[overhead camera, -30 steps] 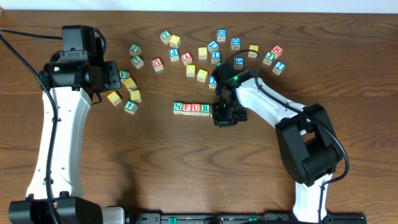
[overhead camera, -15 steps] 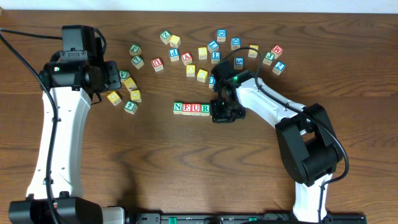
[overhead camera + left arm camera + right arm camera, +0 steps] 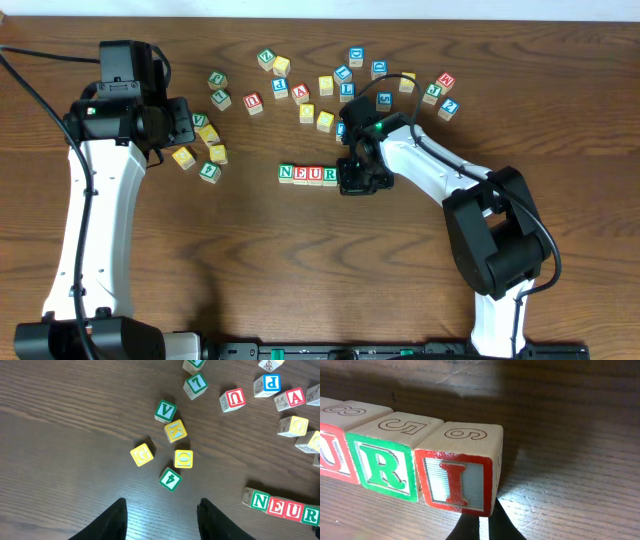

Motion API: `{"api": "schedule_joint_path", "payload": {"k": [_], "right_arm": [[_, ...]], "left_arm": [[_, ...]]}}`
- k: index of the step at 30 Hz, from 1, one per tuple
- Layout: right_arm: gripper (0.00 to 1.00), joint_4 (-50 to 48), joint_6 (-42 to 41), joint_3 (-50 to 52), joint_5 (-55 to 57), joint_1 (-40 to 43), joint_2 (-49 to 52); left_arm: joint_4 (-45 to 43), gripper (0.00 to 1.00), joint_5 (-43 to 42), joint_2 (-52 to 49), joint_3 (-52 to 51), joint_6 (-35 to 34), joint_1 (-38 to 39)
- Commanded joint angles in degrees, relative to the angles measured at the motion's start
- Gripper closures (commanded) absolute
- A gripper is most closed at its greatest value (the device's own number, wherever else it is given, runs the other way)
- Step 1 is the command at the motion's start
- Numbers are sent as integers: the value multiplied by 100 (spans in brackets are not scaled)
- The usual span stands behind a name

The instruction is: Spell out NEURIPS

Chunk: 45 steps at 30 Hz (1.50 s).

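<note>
Counter [image 3: 300,260]: dark wood, fills the overhead view.

Left arm [image 3: 95,220]: white, runs up the 9 o'clock side. Left hand [image 3: 162,520] at about 10 o'clock from centre, up off the counter. Its fingers [image 3: 112,520] stand apart, released, nothing between them.

Right arm [image 3: 440,180]: white, comes in from 4 o'clock and bends toward centre. Right hand [image 3: 481,527] is down at the 3 o'clock end of the letter row. Fingertips are pressed together, clenched, grasping nothing, right at the lower edge of the I cube [image 3: 455,480].

Letter row near centre, side by side and touching, read 9 to 3 o'clock:
- N cube [image 3: 286,173], green
- E cube [image 3: 301,174], red
- U cube [image 3: 315,174], red
- R cube [image 3: 329,175], green
- I cube, red frame, against the R at its 3 o'clock. It is hidden under the hand overhead and clear in the right wrist view.

P cube [image 3: 271,382]: blue frame, loose, at about 11 o'clock from the row, between a second red U [image 3: 234,398] and a red A [image 3: 295,397].

S cube: cannot pick it out; the far cubes are too small to read.

Loose cubes [image 3: 345,85]: scattered along 12 o'clock of the row.

Small cluster under the left hand: green V [image 3: 165,410], yellow K [image 3: 176,430], yellow G [image 3: 142,454], yellow O [image 3: 183,458], green 4 [image 3: 170,479].
</note>
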<state>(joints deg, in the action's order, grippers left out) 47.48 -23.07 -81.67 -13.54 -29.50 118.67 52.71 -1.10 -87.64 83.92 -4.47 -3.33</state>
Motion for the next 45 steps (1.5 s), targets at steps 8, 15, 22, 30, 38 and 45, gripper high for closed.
{"api": "schedule_joint_path", "payload": {"k": [8, 15, 22, 30, 38, 45], "right_arm": [[99, 463, -7, -50, 271, 190, -20], [98, -28, -7, -50, 289, 326, -17], [98, -201, -7, -50, 289, 319, -17], [98, -302, 52, -50, 291, 247, -17], [98, -319, 149, -50, 286, 197, -17], [98, -319, 238, -50, 284, 197, -17]], "left_arm": [[9, 55, 68, 39, -59, -33, -24], [9, 55, 68, 39, -59, -33, -24], [-26, 55, 68, 39, -59, -33, -24], [-28, 55, 68, 39, -59, -33, -24], [-26, 55, 68, 39, -59, -33, -24], [-26, 55, 68, 39, -59, -33, -24]]}}
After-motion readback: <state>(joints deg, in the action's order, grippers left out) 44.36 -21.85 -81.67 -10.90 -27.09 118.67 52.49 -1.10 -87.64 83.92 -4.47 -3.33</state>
